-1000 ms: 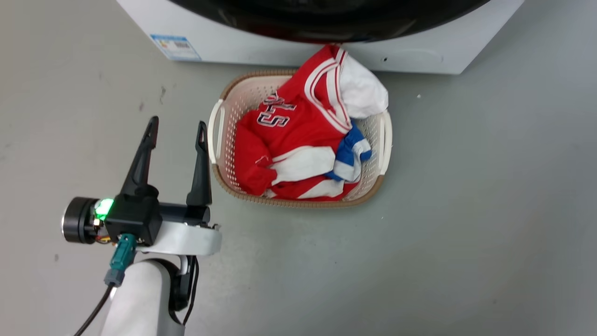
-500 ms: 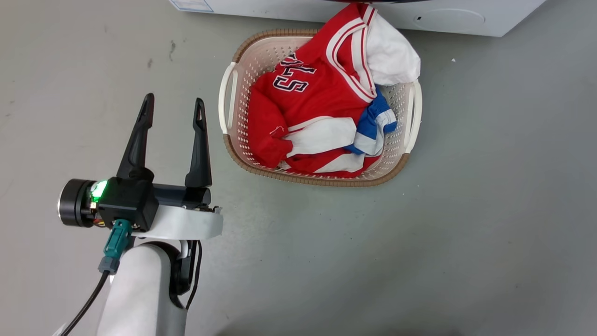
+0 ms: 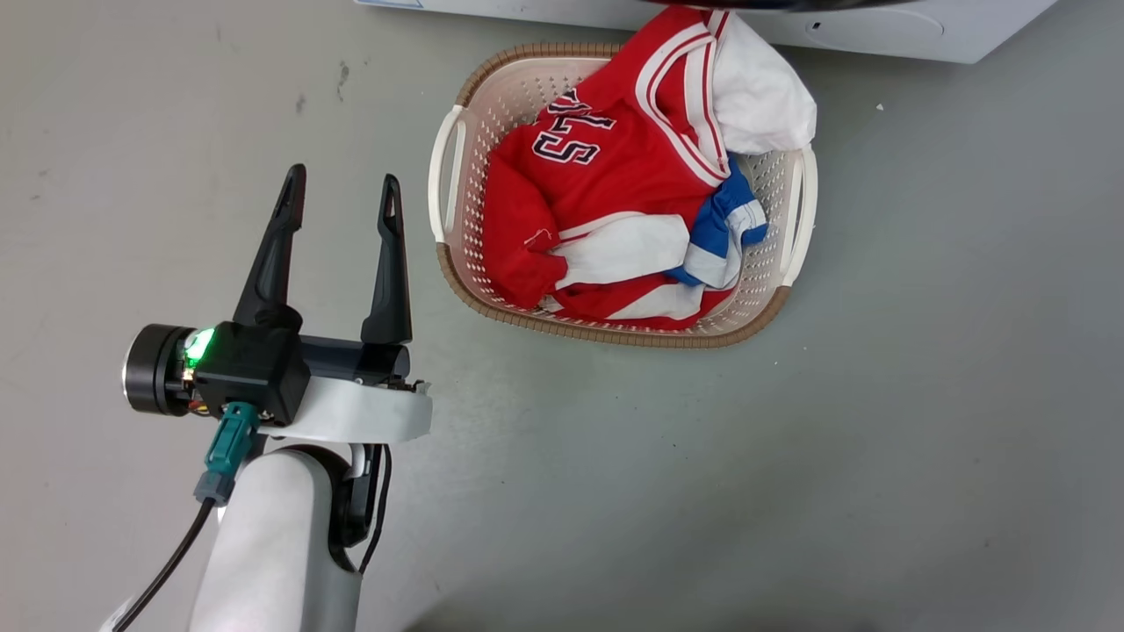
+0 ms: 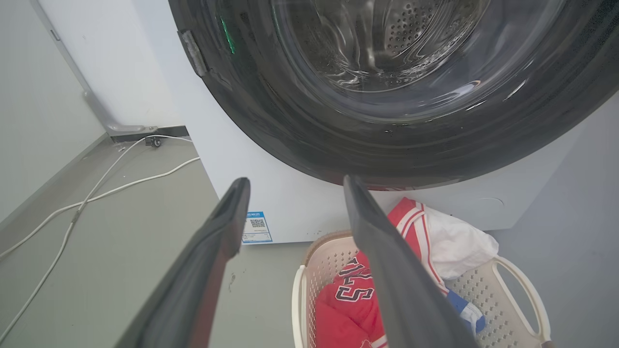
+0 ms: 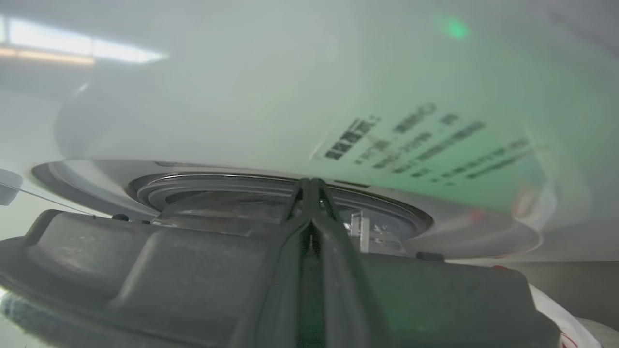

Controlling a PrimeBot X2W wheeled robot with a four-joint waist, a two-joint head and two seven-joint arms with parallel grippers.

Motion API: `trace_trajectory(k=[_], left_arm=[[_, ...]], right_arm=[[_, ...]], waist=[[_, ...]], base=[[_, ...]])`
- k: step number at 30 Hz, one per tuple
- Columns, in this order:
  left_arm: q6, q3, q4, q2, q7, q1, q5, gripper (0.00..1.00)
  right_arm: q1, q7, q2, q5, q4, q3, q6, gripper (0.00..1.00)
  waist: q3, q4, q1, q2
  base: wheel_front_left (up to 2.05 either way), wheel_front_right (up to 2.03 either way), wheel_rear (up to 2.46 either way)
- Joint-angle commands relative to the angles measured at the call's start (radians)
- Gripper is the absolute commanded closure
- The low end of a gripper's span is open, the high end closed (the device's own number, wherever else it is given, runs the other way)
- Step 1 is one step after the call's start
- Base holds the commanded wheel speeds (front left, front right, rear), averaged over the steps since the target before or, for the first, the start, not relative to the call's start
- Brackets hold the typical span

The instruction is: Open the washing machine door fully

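the door [image 4: 338,145] looks ajar on the machine [image 4: 242,183], above the basket [image 3: 446,175]. the right gripper [image 5: 312,183], fingers together, lies along the door's dark rim: it should sweep outward along the hinge's arc, steadily, until the door stops. the left gripper [image 3: 342,175], fingers apart and empty, belongs clear of the swing.

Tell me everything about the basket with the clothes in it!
The laundry basket is cream plastic full of little holes, with a brown band round its rim and a loop handle on each side. It sits on the grey floor in front of the washing machine. Inside lie a red jersey, a white cloth and a blue-and-white piece; jersey and cloth spill over the far rim. The left gripper is beside it, not touching.
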Motion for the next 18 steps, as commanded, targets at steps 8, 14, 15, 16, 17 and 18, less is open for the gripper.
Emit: trace_trajectory(k=[8,14,15,16,17,18], left_arm=[[0.000,0.015,0.010,-0.003,-0.003,0.019,0.008,0.00],[-0.004,0.027,0.014,-0.003,-0.003,0.039,0.016,0.00],[-0.004,0.028,0.015,-0.003,-0.003,0.042,0.017,0.00],[-0.004,0.028,0.015,-0.003,-0.003,0.046,0.017,0.00],[-0.003,0.030,0.016,-0.003,-0.003,0.052,0.018,0.00],[-0.002,0.032,0.017,-0.003,-0.003,0.057,0.018,0.00]], right_arm=[[0.097,0.070,0.037,0.003,-0.056,0.054,0.002,1.00],[0.167,0.093,0.038,0.010,-0.085,0.068,0.002,1.00],[0.180,0.100,0.037,0.010,-0.091,0.072,0.002,1.00],[0.192,0.106,0.036,0.011,-0.097,0.075,0.002,1.00],[0.205,0.110,0.037,0.014,-0.105,0.077,0.002,1.00],[0.219,0.114,0.037,0.017,-0.114,0.078,0.002,1.00]], waist=[[-0.058,-0.022,-0.0001,0.0000],[-0.107,-0.039,-0.0001,0.0000],[-0.113,-0.041,-0.0001,0.0000],[-0.119,-0.042,-0.0001,0.0000],[-0.126,-0.044,-0.0001,0.0000],[-0.132,-0.046,-0.0001,0.0000]], base=[[0.00,0.00,0.00],[0.00,0.00,0.00],[0.00,0.00,0.00],[0.00,0.00,0.00],[0.00,0.00,0.00],[0.00,0.00,0.00]])
